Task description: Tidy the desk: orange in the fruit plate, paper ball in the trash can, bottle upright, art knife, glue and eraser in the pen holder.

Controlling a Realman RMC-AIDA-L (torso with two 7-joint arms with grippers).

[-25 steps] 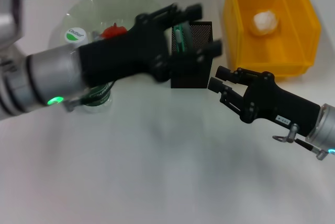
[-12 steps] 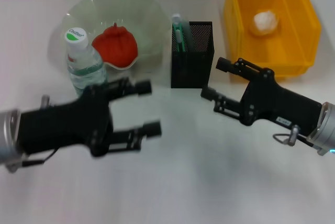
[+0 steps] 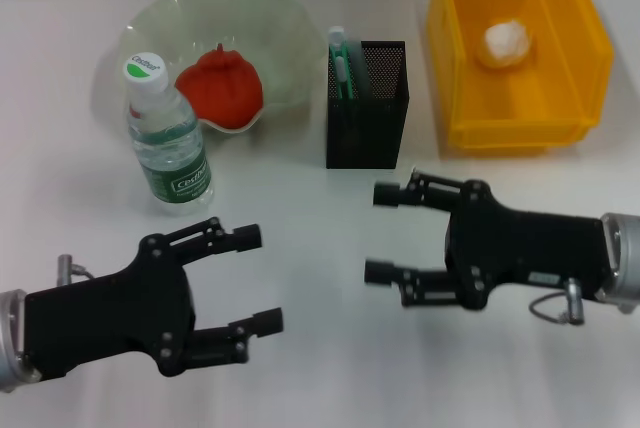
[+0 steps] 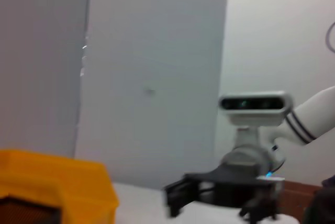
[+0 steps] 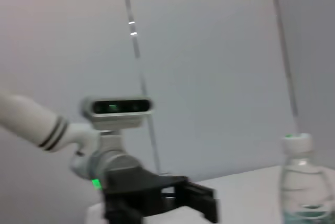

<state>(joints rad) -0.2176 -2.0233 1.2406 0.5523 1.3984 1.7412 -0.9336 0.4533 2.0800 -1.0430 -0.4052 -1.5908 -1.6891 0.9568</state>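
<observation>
The orange (image 3: 220, 88) lies in the pale-green fruit plate (image 3: 215, 8) at the back left. The bottle (image 3: 168, 143) stands upright in front of the plate; it also shows in the right wrist view (image 5: 303, 182). The black mesh pen holder (image 3: 367, 123) stands at the back centre with green and white items (image 3: 340, 60) sticking out. The paper ball (image 3: 508, 41) lies in the yellow trash can (image 3: 515, 98). The eraser is not in view. My left gripper (image 3: 260, 279) is open and empty at the near left. My right gripper (image 3: 380, 233) is open and empty, near the pen holder's front.
The two grippers face each other across bare white table at the front centre. The trash can (image 4: 57, 192) and the right gripper (image 4: 220, 195) show in the left wrist view. The left gripper (image 5: 157, 200) shows in the right wrist view.
My left arm has drawn back from the pen holder to the near left, uncovering plate, orange and bottle. My right gripper has moved nearer to me and opened.
</observation>
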